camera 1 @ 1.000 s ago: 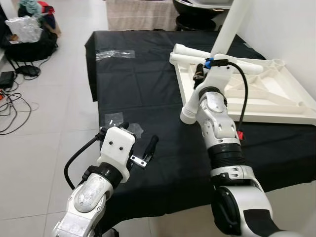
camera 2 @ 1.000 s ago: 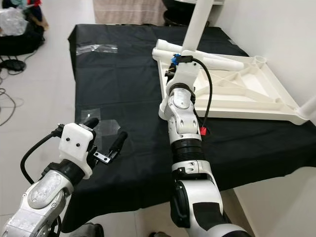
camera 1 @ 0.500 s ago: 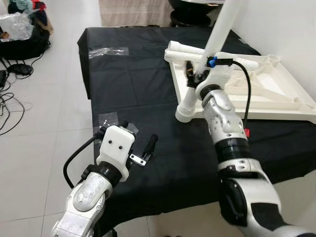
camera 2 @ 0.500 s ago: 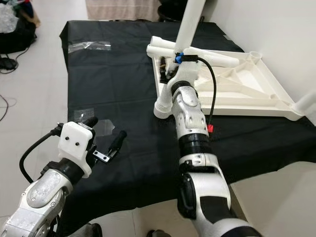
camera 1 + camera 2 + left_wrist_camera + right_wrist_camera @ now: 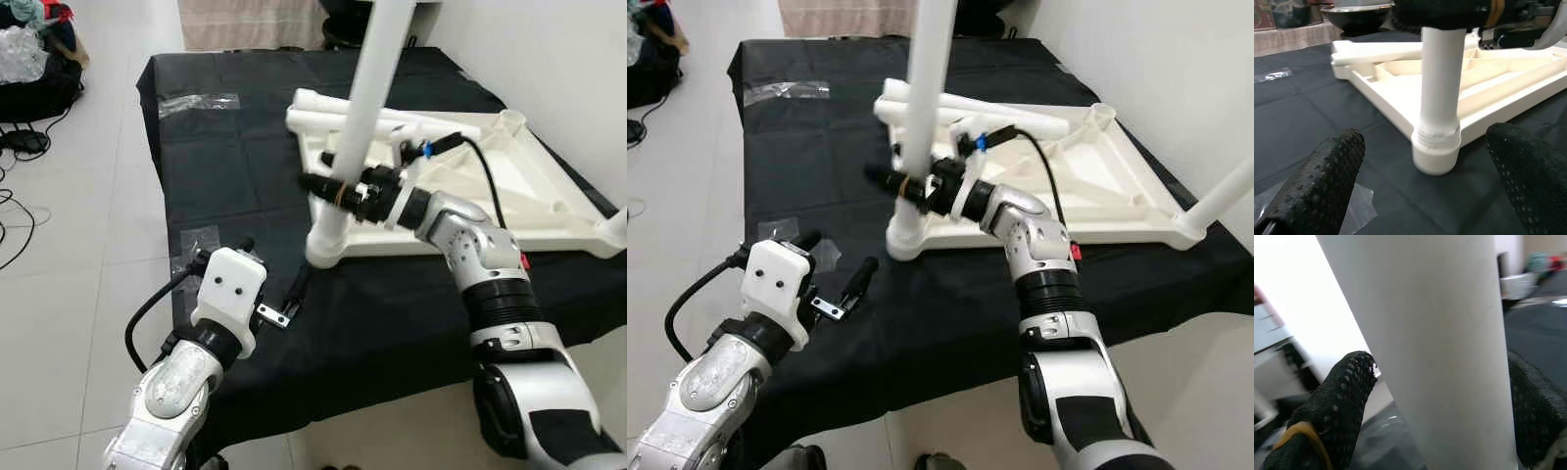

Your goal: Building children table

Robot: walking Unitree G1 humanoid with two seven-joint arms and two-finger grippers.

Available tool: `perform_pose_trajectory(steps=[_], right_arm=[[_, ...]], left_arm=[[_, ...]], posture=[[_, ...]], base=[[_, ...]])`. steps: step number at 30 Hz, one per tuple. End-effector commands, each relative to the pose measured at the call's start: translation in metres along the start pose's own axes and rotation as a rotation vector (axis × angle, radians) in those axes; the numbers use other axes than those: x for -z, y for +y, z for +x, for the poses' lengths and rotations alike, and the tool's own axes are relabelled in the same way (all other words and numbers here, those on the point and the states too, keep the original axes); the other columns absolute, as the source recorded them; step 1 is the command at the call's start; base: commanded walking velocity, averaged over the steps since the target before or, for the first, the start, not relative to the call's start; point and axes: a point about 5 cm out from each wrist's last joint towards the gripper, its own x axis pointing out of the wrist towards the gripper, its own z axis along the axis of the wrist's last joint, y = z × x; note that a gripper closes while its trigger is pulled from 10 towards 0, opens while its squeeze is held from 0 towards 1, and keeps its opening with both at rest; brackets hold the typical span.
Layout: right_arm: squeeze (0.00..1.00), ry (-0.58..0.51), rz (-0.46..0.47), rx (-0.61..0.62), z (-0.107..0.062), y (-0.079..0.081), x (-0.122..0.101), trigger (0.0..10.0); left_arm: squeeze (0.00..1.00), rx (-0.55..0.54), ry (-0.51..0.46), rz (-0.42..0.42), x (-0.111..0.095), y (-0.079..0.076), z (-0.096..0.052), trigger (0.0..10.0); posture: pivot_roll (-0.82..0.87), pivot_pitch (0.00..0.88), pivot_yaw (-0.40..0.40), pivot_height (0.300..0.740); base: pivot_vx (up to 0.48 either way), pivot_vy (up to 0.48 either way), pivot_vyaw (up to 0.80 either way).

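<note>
The white children's table top [image 5: 554, 171] lies upside down on a black cloth. A white table leg [image 5: 367, 88] stands upright in its near left corner socket [image 5: 1435, 152]. My right gripper [image 5: 328, 186] reaches in from the right and is shut on this leg a little above the socket; in the right wrist view the leg [image 5: 1435, 347] sits between the black fingers [image 5: 1337, 401]. My left gripper [image 5: 272, 266] hovers open over the cloth near the front edge, pointing at the socket, its fingers [image 5: 1327, 176] apart with nothing between them.
Two more white legs lie across the far side of the table top, and one slants up at the right corner [image 5: 1225, 191]. Clear plastic bags [image 5: 199, 101] lie on the cloth [image 5: 245, 166]. Bags and cables [image 5: 29, 69] are on the floor at the left.
The view has shifted. My right arm has swung round, and its gripper now clasps the upright leg from the right. The left gripper has stayed where it was, open.
</note>
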Motion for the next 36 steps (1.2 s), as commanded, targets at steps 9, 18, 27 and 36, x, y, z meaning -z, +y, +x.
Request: perform_pose_trajectory(steps=[9,18,27,36], right_arm=[[0.00,0.020,0.050,-0.252,0.013,0.018,0.003,0.0],[0.00,0.052,-0.014,-0.171,0.016,0.014,0.005,0.0],[0.00,-0.030,-0.105,0.712,0.006,-0.041,-0.005,0.0],[0.00,-0.055,-0.135,1.504,-0.045,-0.052,-0.003,0.0]], left_arm=[[0.00,0.019,0.020,-0.025,0.005,-0.007,-0.002,10.0],[0.00,0.018,0.021,-0.026,0.005,-0.007,-0.002,10.0],[0.00,0.014,0.020,-0.019,0.006,-0.005,-0.002,10.0],[0.00,0.016,0.017,-0.016,0.005,-0.005,0.000,10.0]], posture=[[0.10,0.155,-0.123,0.740],[0.10,0.156,-0.124,0.740],[0.09,0.153,-0.120,0.740],[0.09,0.151,-0.119,0.740]], base=[[0.000,0.000,0.00],[0.000,0.000,0.00],[0.000,0.000,0.00],[0.000,0.000,0.00]])
